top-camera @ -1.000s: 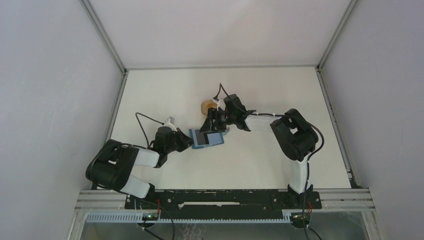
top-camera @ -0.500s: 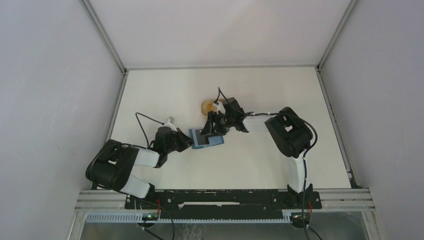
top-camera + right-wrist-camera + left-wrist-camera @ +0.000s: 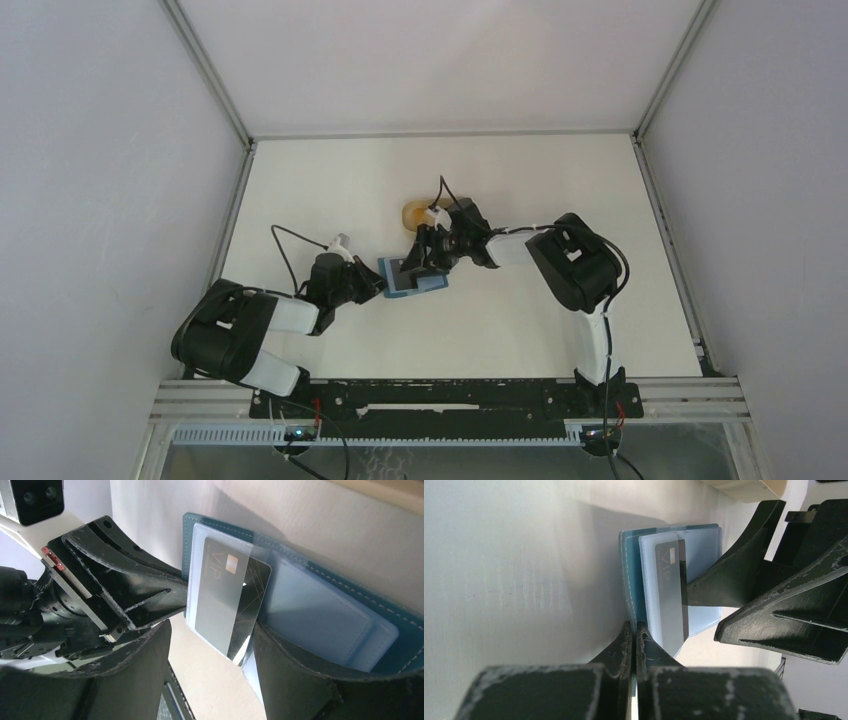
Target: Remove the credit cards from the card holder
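The teal-blue card holder [image 3: 412,279] lies open on the white table. My left gripper [image 3: 377,283] is shut on its left edge [image 3: 631,587], the jaws pinched tight on the teal flap. A black card [image 3: 231,594] marked VIP sits in a clear sleeve and sticks partly out of the holder; it also shows in the left wrist view [image 3: 671,592]. My right gripper [image 3: 210,672] is open and low over the holder [image 3: 327,615]. Its jaws straddle the card's protruding corner, and one finger [image 3: 300,675] rests against the right panel. Other cards are hidden.
A tan rounded tray [image 3: 414,213] stands just behind the right gripper, also at the top edge of the left wrist view [image 3: 751,487]. The left gripper's fingers [image 3: 135,592] lie close to the card. White walls surround the table [image 3: 520,330].
My right gripper has moved a little left and down onto the holder. The left gripper and the holder have stayed in place.
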Controlling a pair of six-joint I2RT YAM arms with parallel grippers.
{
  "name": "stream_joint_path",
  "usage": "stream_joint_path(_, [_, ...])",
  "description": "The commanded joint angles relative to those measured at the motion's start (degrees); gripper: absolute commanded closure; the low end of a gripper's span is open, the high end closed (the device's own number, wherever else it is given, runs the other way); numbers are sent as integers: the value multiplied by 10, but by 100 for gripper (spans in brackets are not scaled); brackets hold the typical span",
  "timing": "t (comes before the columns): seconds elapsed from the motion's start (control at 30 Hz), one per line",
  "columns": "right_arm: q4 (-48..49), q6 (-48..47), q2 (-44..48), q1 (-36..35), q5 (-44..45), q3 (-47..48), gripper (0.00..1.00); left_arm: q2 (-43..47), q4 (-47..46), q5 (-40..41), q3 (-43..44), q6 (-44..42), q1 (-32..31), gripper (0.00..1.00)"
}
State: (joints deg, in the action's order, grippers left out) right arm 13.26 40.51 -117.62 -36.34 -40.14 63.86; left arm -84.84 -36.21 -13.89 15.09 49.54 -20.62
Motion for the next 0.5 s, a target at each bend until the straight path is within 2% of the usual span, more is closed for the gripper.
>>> stream_joint_path(0.0, [65, 52, -11, 6, -47, -22, 31, -12, 99, 28, -13, -29, -5, 100])
stream_joint_path(0.2, [144, 96, 2, 8, -72, -54, 39, -10, 98, 30, -17, -29, -5, 100])
stream_joint_path(0.47, [185, 114, 1, 9, -83, -57, 50, -8, 94, 29, -22, -27, -6, 100])
